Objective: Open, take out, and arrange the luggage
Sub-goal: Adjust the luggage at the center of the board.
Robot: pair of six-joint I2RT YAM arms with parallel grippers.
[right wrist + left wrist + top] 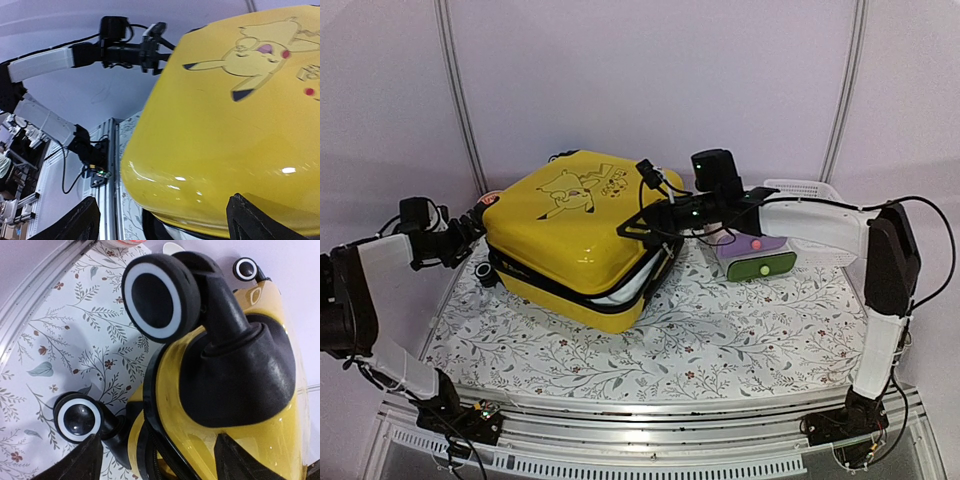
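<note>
The luggage point(575, 225), a glossy yellow hard-shell case with a Pikachu drawing, lies flat on the floral cloth. Its lid stands slightly ajar along the front right, where white shows in the gap. My left gripper point(472, 226) is open at the case's left end. In the left wrist view my left gripper point(157, 440) straddles the black zipper seam of the luggage point(175, 405), just below a large black wheel point(152, 295). My right gripper point(638, 232) is open at the lid's right edge. In the right wrist view the luggage point(225, 125) bulges between the spread fingers of my right gripper point(163, 200).
A small pink-and-green drawer box point(760, 258) sits right of the case, under my right arm. A white mesh basket point(810, 190) stands behind it. The floral cloth point(720, 330) ends at a metal rail point(650, 410) along the near edge.
</note>
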